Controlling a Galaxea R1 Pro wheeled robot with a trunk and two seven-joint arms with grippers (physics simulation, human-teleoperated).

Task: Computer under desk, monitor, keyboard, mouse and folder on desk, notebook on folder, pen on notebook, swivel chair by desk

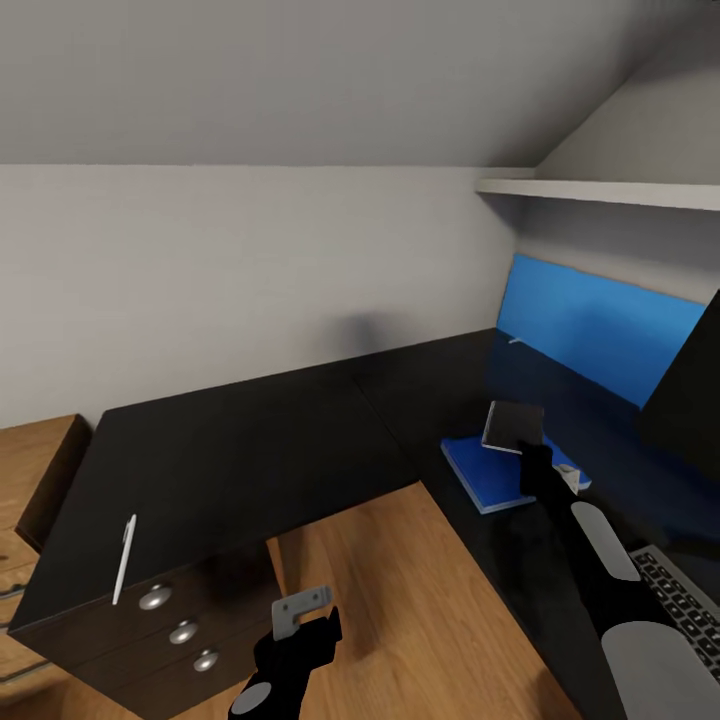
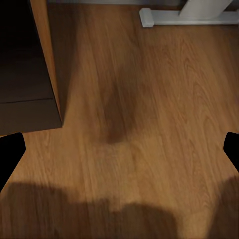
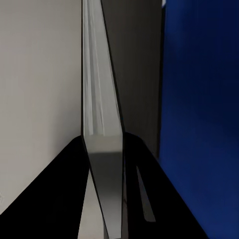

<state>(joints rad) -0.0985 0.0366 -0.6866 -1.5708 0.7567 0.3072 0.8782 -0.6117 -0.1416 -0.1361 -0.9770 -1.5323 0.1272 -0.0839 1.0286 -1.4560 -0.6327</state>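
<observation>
The bright blue folder point(image 1: 489, 477) lies flat on the black desk point(image 1: 250, 450), in front of the blue back panel. Just above the folder my right gripper point(image 1: 530, 452) is shut on the dark grey notebook point(image 1: 513, 423), which stands tilted up. In the right wrist view the notebook point(image 3: 102, 124) runs edge-on between the black fingers, white page edges showing. The white pen point(image 1: 124, 558) lies near the desk's left front edge. The keyboard point(image 1: 685, 600) and the black monitor point(image 1: 690, 390) sit at the right edge. My left gripper point(image 1: 303, 617) hangs open and empty over the wooden floor point(image 2: 149, 89).
A drawer unit with round metal knobs point(image 1: 155, 598) sits under the desk's left wing. A light wooden drawer chest point(image 1: 30, 470) stands at far left. A white shelf point(image 1: 600, 190) runs above the back panel under the sloped ceiling. A white desk foot point(image 2: 189, 17) rests on the floor.
</observation>
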